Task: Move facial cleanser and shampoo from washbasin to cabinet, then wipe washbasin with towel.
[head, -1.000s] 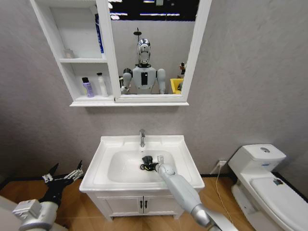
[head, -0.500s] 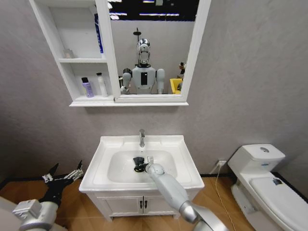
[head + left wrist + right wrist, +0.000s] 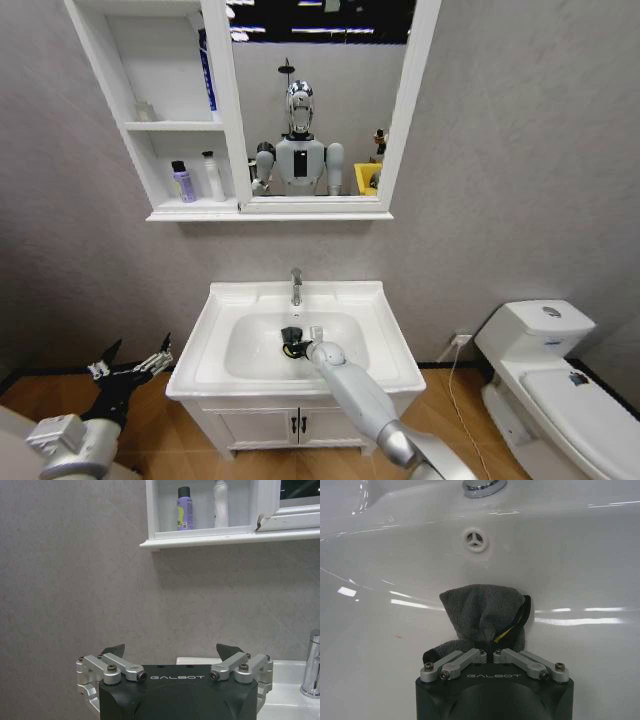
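My right gripper (image 3: 295, 344) reaches down into the bowl of the white washbasin (image 3: 214, 340), shut on the dark towel (image 3: 290, 340). In the right wrist view the towel (image 3: 482, 615) bunches against the bowl wall below the overflow hole (image 3: 474, 539), pinched by the right gripper (image 3: 490, 653). A purple bottle with a black cap (image 3: 183, 183) and a white bottle (image 3: 212, 177) stand on the lowest shelf of the cabinet (image 3: 170, 126); which is the shampoo and which the facial cleanser I cannot tell. My left gripper (image 3: 130, 368) hangs open, low and left of the basin.
The chrome tap (image 3: 296, 287) stands at the back of the basin. A white toilet (image 3: 545, 370) sits to the right, and a two-door cupboard (image 3: 290, 425) sits under the basin. The left wrist view shows both bottles (image 3: 184, 509) on the shelf.
My right gripper has slid the towel a little to the left across the bowl. The left arm has not moved.
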Controlling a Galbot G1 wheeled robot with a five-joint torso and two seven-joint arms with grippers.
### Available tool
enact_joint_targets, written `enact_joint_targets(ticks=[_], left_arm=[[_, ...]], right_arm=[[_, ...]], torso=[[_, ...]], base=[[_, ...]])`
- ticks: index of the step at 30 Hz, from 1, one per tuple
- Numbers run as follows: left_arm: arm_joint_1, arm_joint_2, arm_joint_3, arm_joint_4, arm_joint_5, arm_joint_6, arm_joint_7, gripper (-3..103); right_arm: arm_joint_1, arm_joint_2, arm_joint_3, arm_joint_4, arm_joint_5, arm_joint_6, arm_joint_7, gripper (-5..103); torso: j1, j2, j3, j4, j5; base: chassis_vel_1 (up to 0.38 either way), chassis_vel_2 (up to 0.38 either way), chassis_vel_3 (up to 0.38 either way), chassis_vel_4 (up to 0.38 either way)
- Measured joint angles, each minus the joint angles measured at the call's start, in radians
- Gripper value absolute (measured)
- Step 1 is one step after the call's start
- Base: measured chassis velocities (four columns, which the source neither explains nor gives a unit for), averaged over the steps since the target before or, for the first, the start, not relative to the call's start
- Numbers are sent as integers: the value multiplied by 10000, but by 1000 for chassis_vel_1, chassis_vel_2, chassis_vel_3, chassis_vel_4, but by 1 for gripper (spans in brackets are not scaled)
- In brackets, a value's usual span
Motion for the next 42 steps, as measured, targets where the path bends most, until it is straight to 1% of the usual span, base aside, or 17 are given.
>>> enact_joint_targets(ticks=[3, 7, 10, 14, 17, 18, 21, 24, 32, 34, 35, 37, 38, 41, 42], left_arm=[[0, 0, 0, 0, 0, 0, 0, 100], [-1, 0, 0, -1, 0, 0, 0, 100], [0, 0, 0, 0, 0, 0, 0, 100], [-1, 0, 0, 0, 0, 0, 0, 100], [0, 0, 0, 0, 0, 0, 0, 100], [0, 0, 0, 0, 0, 0, 0, 100], [0, 0, 0, 0, 0, 0, 0, 100], [0, 0, 0, 0, 0, 0, 0, 100], [-1, 0, 0, 0, 0, 0, 0, 100], [-1, 0, 0, 0, 0, 0, 0, 100], [-1, 0, 0, 0, 0, 0, 0, 100], [-1, 0, 0, 0, 0, 0, 0, 100], [-1, 0, 0, 0, 0, 0, 0, 100], [-1, 0, 0, 0, 0, 0, 0, 100], [-1, 0, 0, 0, 0, 0, 0, 100]], right_arm=[[-236, -345, 285, 596, 310, -272, 397, 1], [-393, -523, 386, 968, 480, -399, 651, 1], [-666, -844, 559, 1636, 592, -628, 901, 1], [-777, -966, 651, 1976, 729, -709, 1149, 1], [-896, -1192, 815, 2463, 952, -883, 1580, 1], [-896, -1192, 815, 2463, 952, -883, 1580, 1], [-1104, -1441, 945, 2883, 1085, -1176, 1691, 1], [-1272, -1486, 928, 2997, 1002, -1226, 1684, 1], [-1346, -1268, 679, 2819, 598, -1272, 1458, 1], [-1156, -954, 528, 2375, 422, -1134, 1336, 1], [-1156, -954, 528, 2375, 422, -1134, 1336, 1], [-877, -530, 382, 1754, 201, -948, 1215, 1], [-877, -530, 382, 1754, 201, -948, 1215, 1], [-507, -30, 240, 1018, 37, -686, 952, 1], [-507, -30, 240, 1018, 37, -686, 952, 1]], torso=[[0, 0, 0, -1, 0], [0, 0, 0, 1, 0], [0, 0, 0, -1, -1], [0, 0, 0, 0, 0], [0, 0, 0, 0, -2], [0, 0, 0, 0, -2], [0, 0, 0, -1, -2], [0, 0, 0, 0, -2], [0, 0, 0, 0, -3], [0, 0, -1, 0, -3], [0, 0, -1, 0, -3], [0, 0, -1, 3, -3], [0, 0, -1, 3, -3], [0, 0, -1, 2, -3], [0, 0, -1, 2, -3]], base=[[0, 0, 0, 0], [0, 0, 0, 0], [0, 0, 0, 0], [0, 0, 0, 0], [0, 0, 0, 0], [0, 0, 0, 0], [0, 0, 0, 0], [0, 0, 0, 0], [0, 0, 0, 0], [0, 0, 0, 0], [0, 0, 0, 0], [0, 0, 0, 0], [0, 0, 0, 0], [0, 0, 0, 0], [0, 0, 0, 0]])
